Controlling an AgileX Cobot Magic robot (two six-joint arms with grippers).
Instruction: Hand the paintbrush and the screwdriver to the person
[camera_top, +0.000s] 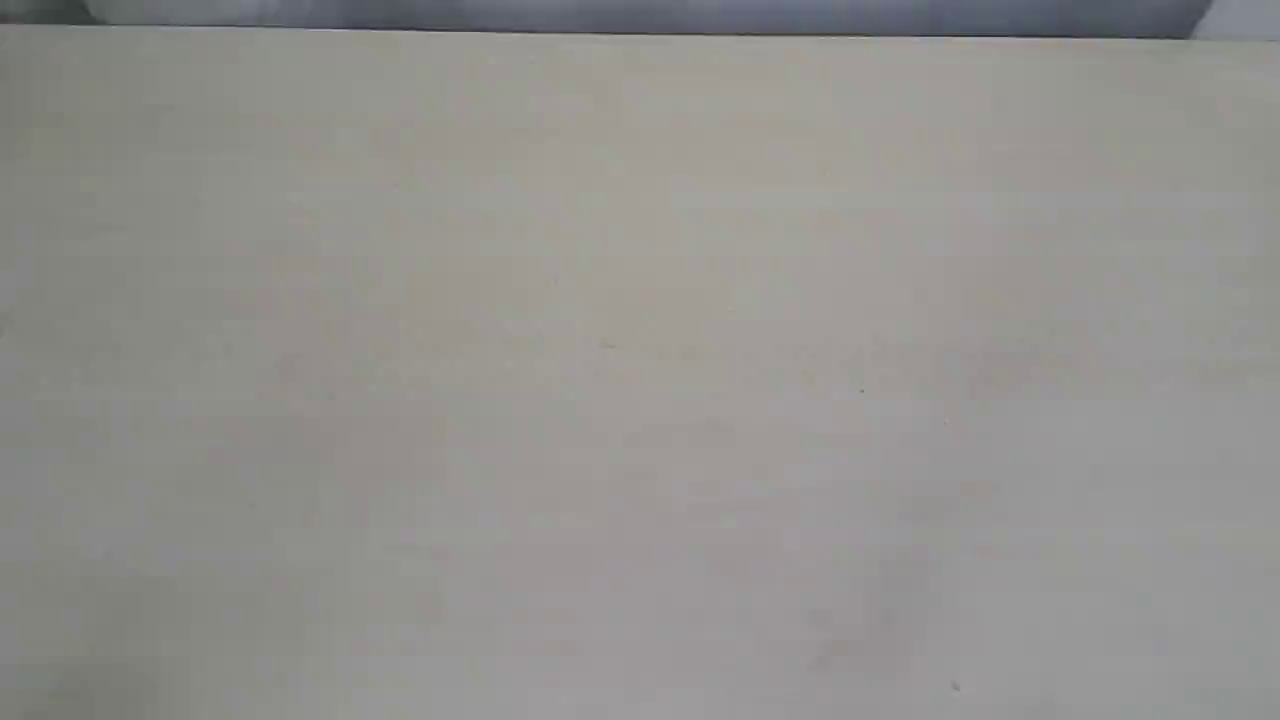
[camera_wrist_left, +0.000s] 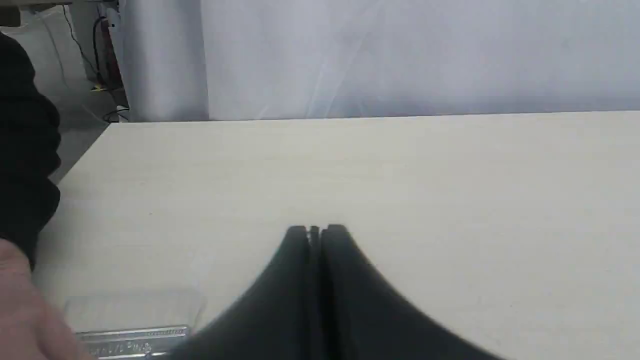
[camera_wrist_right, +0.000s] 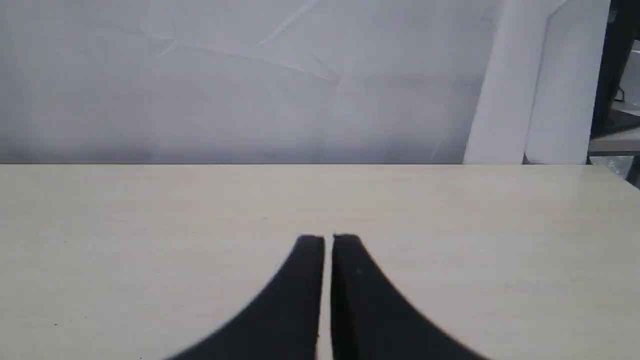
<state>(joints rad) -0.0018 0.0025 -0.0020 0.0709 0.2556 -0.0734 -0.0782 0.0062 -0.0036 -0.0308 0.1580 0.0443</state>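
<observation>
Care is advised: the paintbrush (camera_wrist_left: 132, 340), lying on the desk (camera_wrist_left: 400, 170) beside the person (camera_wrist_left: 25, 310), should be approached slowly. Left gripper (camera_wrist_left: 316, 231) and right gripper (camera_wrist_right: 327, 239) are closed, empty.

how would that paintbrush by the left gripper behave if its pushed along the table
Only the paintbrush's pale bristles and shiny ferrule show. Lying flat and wide, it would likely slide on the smooth table rather than roll. The bristles probably flex; the metal ferrule may be slippery to pinch.
</observation>
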